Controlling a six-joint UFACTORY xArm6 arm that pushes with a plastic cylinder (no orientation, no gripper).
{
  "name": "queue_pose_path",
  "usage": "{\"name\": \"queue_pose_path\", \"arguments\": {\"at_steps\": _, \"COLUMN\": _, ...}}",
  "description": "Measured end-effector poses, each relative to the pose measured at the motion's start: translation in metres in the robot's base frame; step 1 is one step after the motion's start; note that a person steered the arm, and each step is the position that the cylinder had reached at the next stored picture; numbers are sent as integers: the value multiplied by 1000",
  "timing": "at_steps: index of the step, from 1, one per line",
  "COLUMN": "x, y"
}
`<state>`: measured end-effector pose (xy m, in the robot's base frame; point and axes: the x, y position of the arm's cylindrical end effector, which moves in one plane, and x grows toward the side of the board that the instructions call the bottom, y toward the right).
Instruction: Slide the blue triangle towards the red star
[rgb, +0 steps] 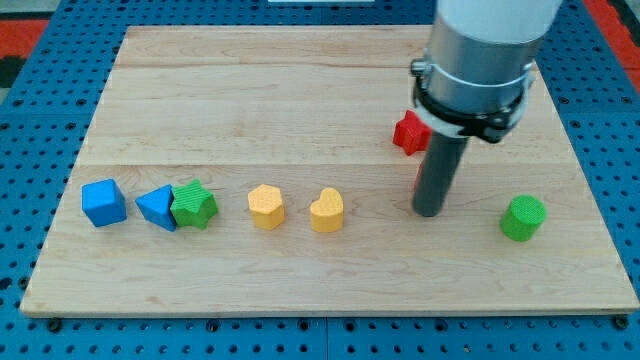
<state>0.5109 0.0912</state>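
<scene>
The blue triangle (156, 207) lies at the view's lower left, touching a green star (194, 205) on its right. The red star (409, 132) lies at the view's upper right, partly hidden behind the arm's grey body. My tip (429, 211) rests on the board just below and to the right of the red star, far to the right of the blue triangle. A thin red sliver (417, 178) shows at the rod's left edge; what it is I cannot tell.
A blue cube (104, 202) lies left of the triangle. A yellow hexagon (266, 207) and a yellow heart (327, 210) lie in a row mid-board. A green cylinder (523, 217) lies right of my tip. The wooden board (300, 90) sits on a blue pegboard.
</scene>
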Motion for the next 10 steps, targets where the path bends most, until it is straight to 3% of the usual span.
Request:
{"name": "queue_pose_path", "arguments": {"at_steps": 1, "x": 64, "y": -81}}
{"name": "queue_pose_path", "arguments": {"at_steps": 2, "x": 96, "y": -216}}
{"name": "queue_pose_path", "arguments": {"at_steps": 3, "x": 69, "y": -295}}
{"name": "queue_pose_path", "arguments": {"at_steps": 6, "x": 24, "y": -257}}
{"name": "queue_pose_path", "arguments": {"at_steps": 7, "x": 17, "y": -273}}
{"name": "queue_pose_path", "arguments": {"at_steps": 10, "x": -48, "y": -245}}
